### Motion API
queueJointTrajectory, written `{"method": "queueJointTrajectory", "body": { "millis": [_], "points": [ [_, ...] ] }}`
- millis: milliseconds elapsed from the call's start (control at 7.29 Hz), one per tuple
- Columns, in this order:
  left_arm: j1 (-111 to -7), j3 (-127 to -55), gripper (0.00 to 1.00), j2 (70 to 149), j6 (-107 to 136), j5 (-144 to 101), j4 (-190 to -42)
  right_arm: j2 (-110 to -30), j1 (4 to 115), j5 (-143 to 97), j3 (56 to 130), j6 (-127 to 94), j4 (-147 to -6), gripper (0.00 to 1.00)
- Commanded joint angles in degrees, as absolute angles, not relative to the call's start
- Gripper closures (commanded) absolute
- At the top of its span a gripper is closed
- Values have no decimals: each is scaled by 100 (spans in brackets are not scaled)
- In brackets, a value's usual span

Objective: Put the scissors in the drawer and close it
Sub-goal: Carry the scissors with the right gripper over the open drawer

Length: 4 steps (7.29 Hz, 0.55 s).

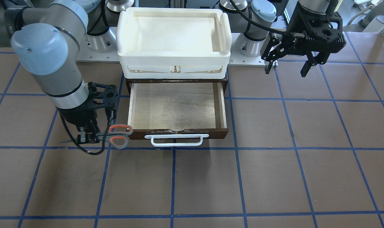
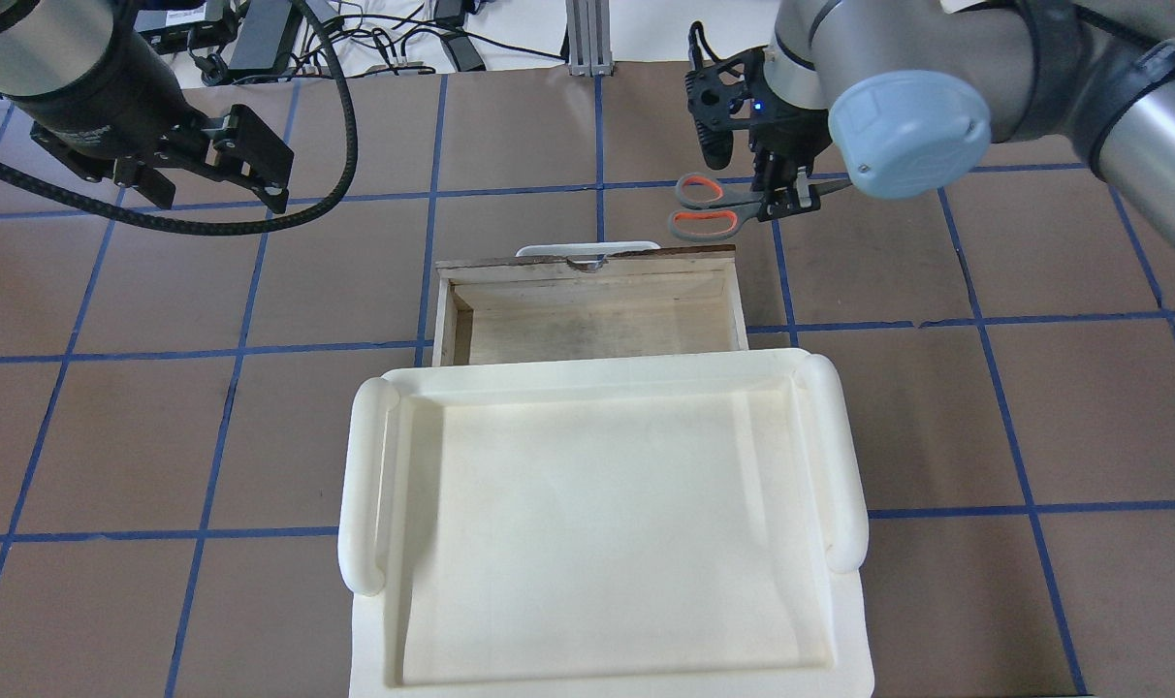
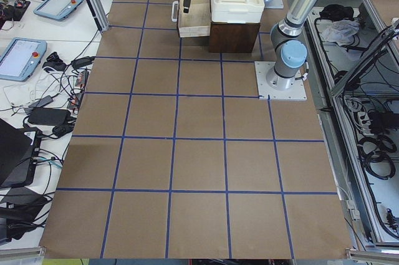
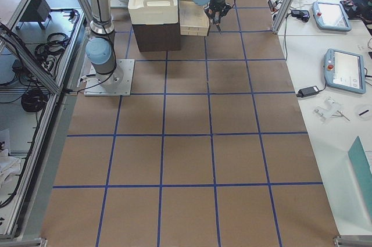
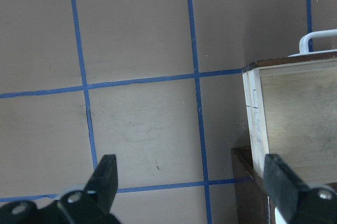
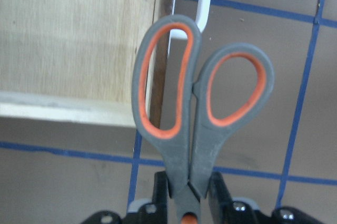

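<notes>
Overhead exterior: right fingers are pinching the scissors near the pivot, loops leading, just off the 1 o'clock corner of the open drawer, apparently for lowering inside, while left fingers are hanging spread at 10 o'clock, likely for closing.

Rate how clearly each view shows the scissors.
Right wrist view: the scissors fill the frame but look slightly soft, and the right gripper at the bottom edge is blurred. Front-facing view: blurred by motion but evenly lit. Overhead view: small but crisp. Side views: too small to judge.
</notes>
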<state>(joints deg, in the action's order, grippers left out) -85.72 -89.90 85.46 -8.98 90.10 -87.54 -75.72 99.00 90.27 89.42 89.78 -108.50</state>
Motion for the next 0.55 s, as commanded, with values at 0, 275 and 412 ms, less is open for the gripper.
{"method": "queueJointTrajectory", "body": {
  "millis": [0,275,412],
  "points": [
    [-8569,-8922,0,8622,-853,9009,-9025,-7567,10711,9009,8973,8299,-10846,100],
    [-8552,-8895,0,8674,-826,9044,-9352,-7523,11099,9000,9009,8123,-10820,100],
    [-8552,-8851,0,8666,-809,9044,-9447,-7523,11231,8983,9009,7999,-10637,100]
  ]
}}
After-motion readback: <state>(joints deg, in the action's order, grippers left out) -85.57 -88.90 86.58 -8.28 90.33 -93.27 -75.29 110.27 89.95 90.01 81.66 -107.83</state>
